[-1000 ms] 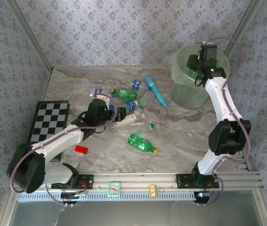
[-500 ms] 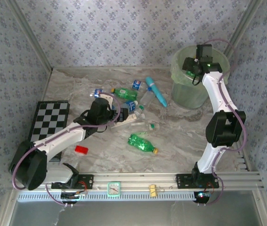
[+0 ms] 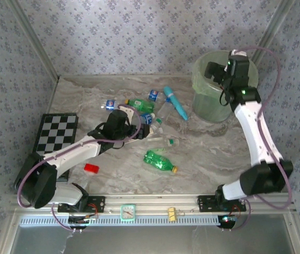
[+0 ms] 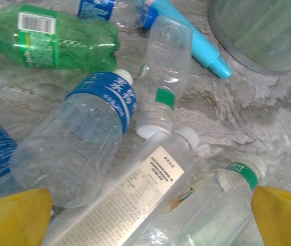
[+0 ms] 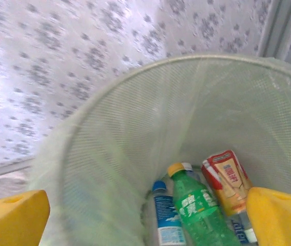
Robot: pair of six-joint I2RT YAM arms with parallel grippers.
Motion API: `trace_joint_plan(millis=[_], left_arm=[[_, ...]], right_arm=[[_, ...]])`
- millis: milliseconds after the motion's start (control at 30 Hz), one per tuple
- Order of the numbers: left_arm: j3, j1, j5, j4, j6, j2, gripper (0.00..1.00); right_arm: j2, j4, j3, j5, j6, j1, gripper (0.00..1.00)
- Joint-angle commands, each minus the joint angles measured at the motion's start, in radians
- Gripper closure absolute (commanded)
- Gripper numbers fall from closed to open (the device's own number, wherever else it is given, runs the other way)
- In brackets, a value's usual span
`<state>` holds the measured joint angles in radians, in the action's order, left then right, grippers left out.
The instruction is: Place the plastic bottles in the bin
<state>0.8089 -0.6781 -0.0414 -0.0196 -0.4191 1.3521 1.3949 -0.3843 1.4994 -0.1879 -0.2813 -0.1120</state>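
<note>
Several plastic bottles lie in a heap at mid-table: a clear one with a beige label (image 4: 135,200), a clear one with a green neck band (image 4: 212,202), a blue-labelled one (image 4: 83,138) and a green one (image 4: 53,43). My left gripper (image 4: 145,225) (image 3: 133,127) hangs open just over the beige-labelled bottle, yellow fingertips (image 4: 12,218) on either side. Another green bottle (image 3: 160,161) lies alone nearer the front. My right gripper (image 5: 148,218) (image 3: 216,71) is open above the bin (image 3: 213,98), holding nothing. Inside the bin (image 5: 109,154) lie a green bottle (image 5: 199,210), a blue-labelled one (image 5: 166,220) and a red-orange carton (image 5: 227,179).
A teal pen-like tube (image 3: 175,102) lies between the heap and the bin. A small red block (image 3: 91,169) sits near the front left, beside a checkerboard (image 3: 54,137). Patterned walls close in the table on three sides.
My left gripper has slid right, farther over the bottle heap. The right arm's elbow has swung out to the right and down while its gripper stays over the bin.
</note>
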Motion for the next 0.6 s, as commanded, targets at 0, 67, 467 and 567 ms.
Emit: trace_joint_plan(millis=[0,67,467,567], left_arm=[[0.039,-0.021,-0.034,-0.009,0.037,0.016,0.04],[0.041,-0.029,-0.063,-0.011,0.038,0.023,0.04],[0.056,-0.12,-0.234,0.105,0.081,0.047,0.05],[0.081,-0.153,-0.262,0.175,0.106,0.071,0.05]], right_arm=[[-0.12,0.14,-0.129,0.014,-0.015,-0.061,0.0],[-0.19,0.169,-0.21,0.019,-0.029,-0.117,0.0],[-0.354,0.389,-0.679,-0.062,-0.152,-0.409,0.0],[-0.337,0.385,-0.702,-0.083,-0.163,-0.418,0.0]])
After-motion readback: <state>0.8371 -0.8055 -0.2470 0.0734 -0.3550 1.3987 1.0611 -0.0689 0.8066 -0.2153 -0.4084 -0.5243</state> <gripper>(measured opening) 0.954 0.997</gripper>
